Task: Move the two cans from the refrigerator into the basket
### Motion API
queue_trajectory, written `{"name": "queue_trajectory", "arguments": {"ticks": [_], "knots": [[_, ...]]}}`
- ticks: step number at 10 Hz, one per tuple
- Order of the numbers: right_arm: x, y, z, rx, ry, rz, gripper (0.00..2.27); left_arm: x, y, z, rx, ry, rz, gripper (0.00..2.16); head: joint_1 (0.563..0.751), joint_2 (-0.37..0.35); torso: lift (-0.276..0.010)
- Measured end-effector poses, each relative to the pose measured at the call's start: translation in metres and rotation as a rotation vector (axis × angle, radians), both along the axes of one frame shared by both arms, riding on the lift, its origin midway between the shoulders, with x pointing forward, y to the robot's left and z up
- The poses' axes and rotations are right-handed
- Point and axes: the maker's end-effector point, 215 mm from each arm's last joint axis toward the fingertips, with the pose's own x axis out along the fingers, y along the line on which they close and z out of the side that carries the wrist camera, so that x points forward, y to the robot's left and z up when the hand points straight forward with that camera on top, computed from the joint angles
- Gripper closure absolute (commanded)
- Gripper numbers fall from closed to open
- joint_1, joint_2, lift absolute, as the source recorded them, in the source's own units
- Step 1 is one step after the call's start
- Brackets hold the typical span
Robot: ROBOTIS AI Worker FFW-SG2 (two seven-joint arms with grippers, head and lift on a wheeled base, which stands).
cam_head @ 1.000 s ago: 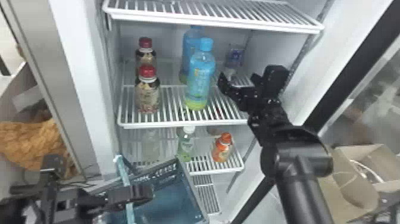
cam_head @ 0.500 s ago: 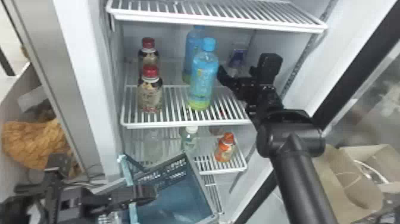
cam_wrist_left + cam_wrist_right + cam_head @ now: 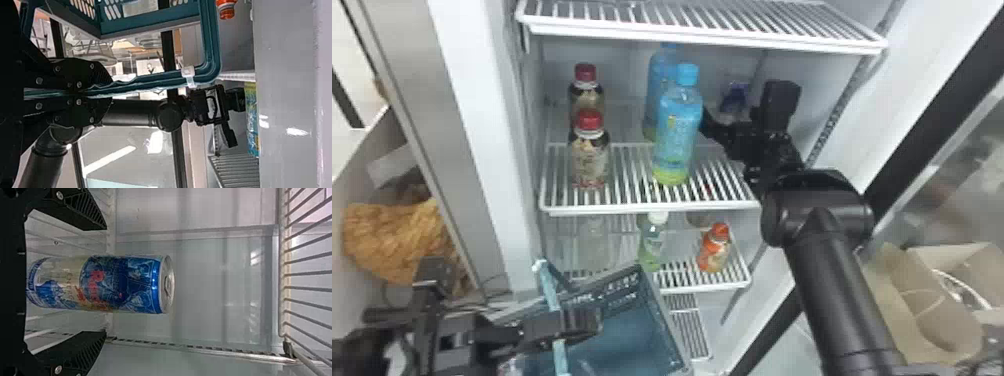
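The right gripper (image 3: 106, 280) is spread, an upright can (image 3: 129, 284) between its fingers, apparently touching neither. Its left finger, close beside a blue bottle (image 3: 677, 135), could topple it if the arm swings left; closing off-centre might tip the can. The can is slim, blue and silver, with red lettering and a metal lid. The left gripper (image 3: 109, 91) pinches the basket (image 3: 213, 39) rim.

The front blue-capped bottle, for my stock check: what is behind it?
A second blue bottle stands there, its left side showing. The front bottle covers its lower right part and whatever lies beyond.
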Motion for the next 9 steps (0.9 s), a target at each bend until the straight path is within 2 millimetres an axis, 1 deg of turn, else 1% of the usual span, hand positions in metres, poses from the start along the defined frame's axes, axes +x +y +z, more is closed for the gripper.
{"name": "queue_trajectory", "arguments": {"ticks": [1, 2, 3, 4, 5, 6, 9], "knots": [[0.003, -0.001, 0.003, -0.001, -0.003, -0.002, 0.11, 0.0, 0.0, 0.0, 0.0, -0.001, -0.001, 1.19, 0.695, -0.201, -0.025], [0.005, -0.003, 0.006, -0.002, -0.005, -0.004, 0.16, 0.001, -0.002, 0.001, 0.001, -0.002, -0.004, 1.19, 0.695, -0.204, -0.025], [0.007, -0.005, 0.006, 0.0, -0.003, -0.006, 0.53, 0.001, -0.003, 0.001, 0.0, -0.003, -0.007, 1.19, 0.695, -0.207, -0.025], [0.01, -0.007, 0.003, 0.008, 0.005, -0.007, 1.03, 0.001, -0.004, 0.001, -0.002, -0.002, -0.007, 1.19, 0.694, -0.208, -0.025], [0.012, -0.009, -0.001, 0.011, 0.015, -0.009, 1.28, 0.001, -0.003, 0.001, -0.002, -0.002, -0.007, 1.19, 0.695, -0.21, -0.025], [0.012, -0.011, -0.001, 0.002, 0.005, -0.015, 1.28, 0.002, -0.003, 0.001, -0.003, -0.002, -0.006, 1.19, 0.695, -0.212, -0.025], [0.013, -0.015, 0.009, -0.016, -0.042, -0.021, 1.28, 0.001, -0.004, 0.001, -0.004, 0.0, -0.006, 1.19, 0.689, -0.216, -0.025]]}}
